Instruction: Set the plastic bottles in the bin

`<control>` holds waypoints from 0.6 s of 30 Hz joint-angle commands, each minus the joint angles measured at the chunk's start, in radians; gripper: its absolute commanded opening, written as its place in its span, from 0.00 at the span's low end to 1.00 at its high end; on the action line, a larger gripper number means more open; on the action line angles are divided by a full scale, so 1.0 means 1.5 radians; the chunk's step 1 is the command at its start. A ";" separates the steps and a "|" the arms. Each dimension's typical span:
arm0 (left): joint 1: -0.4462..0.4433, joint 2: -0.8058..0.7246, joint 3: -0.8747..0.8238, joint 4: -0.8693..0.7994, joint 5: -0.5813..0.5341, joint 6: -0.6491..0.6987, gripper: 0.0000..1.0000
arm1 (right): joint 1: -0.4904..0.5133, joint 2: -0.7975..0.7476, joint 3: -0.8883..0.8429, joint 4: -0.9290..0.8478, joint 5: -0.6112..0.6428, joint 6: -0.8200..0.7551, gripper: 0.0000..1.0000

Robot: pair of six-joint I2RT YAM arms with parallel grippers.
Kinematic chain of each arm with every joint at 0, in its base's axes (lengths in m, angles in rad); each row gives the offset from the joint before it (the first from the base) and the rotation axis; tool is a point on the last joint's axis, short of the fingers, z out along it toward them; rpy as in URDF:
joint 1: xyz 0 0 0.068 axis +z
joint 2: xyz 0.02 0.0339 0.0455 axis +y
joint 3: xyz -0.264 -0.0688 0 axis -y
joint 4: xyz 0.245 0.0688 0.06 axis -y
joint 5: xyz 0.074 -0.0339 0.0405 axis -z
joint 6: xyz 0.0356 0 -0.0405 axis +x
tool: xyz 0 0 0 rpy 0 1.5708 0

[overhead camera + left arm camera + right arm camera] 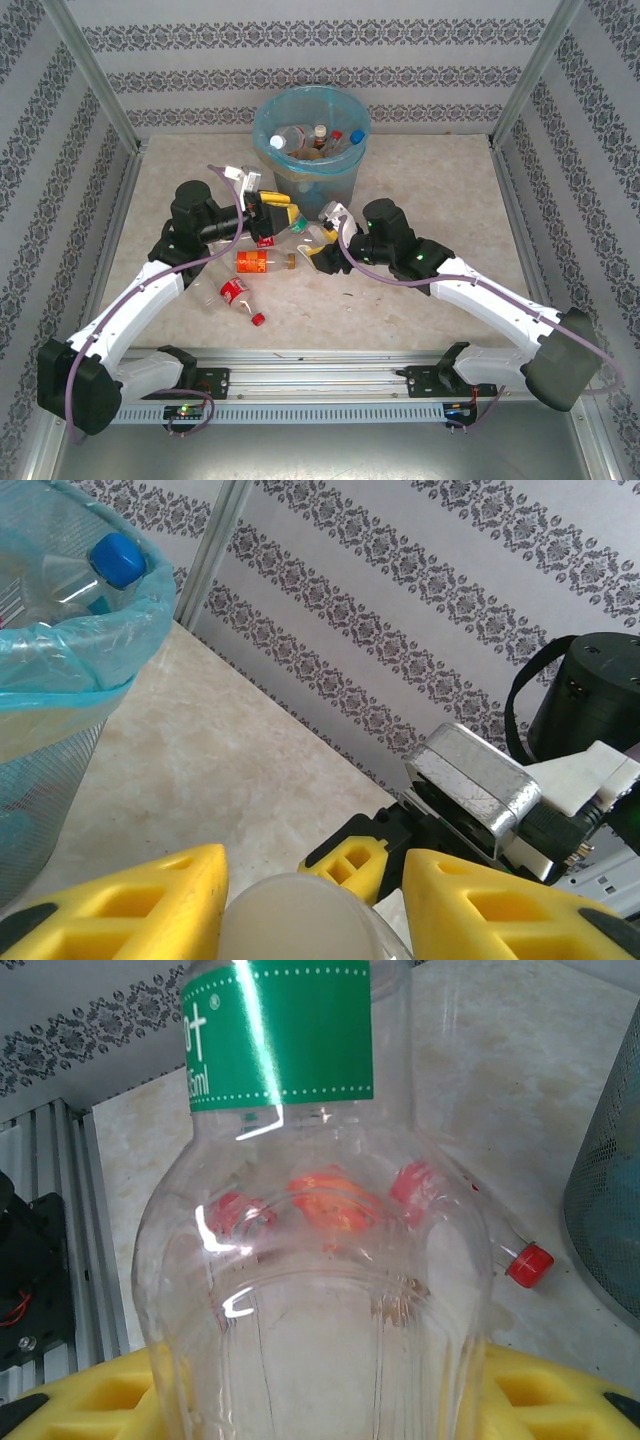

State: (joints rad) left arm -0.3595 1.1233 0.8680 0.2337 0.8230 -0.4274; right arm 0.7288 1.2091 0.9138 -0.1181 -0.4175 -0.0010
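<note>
Right gripper clamps green-labelled bottle (clear body); pale end, perhaps a bottle's, between left gripper jaws, grip unclear

The bin, lined with a blue bag, stood on the pale table. Inside it lay a blue-capped bottle. Left of the bin's middle and nearer me, the left gripper had its yellow fingers either side of a clear bottle; whether they pinched it I couldn't tell. Farther right sat a silver part of the right gripper.
</note>
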 commanded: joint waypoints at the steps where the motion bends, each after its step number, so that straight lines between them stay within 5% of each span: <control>1: -0.005 0.009 0.002 0.006 0.045 -0.004 0.52 | -0.003 -0.009 0.004 0.078 -0.013 0.015 0.43; 3: -0.005 0.005 -0.002 0.011 0.041 -0.003 0.63 | -0.003 -0.011 0.003 0.083 -0.014 0.016 0.43; 7: -0.005 0.000 -0.006 0.007 0.032 0.005 0.63 | -0.003 -0.014 0.003 0.086 -0.013 0.017 0.43; 10: -0.005 0.000 -0.007 0.005 0.034 0.007 0.58 | -0.003 -0.015 0.003 0.084 -0.014 0.015 0.43; 14: -0.004 -0.003 -0.006 0.015 0.036 0.005 0.39 | -0.003 -0.013 0.001 0.079 -0.015 0.014 0.44; 18: -0.002 -0.008 -0.008 0.032 0.033 -0.004 0.36 | -0.002 -0.006 0.000 0.076 -0.026 0.015 0.44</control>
State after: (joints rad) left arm -0.3599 1.1286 0.8677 0.2333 0.8562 -0.4316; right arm 0.7284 1.2072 0.9131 -0.0402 -0.4202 0.0135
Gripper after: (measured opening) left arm 0.395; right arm 0.507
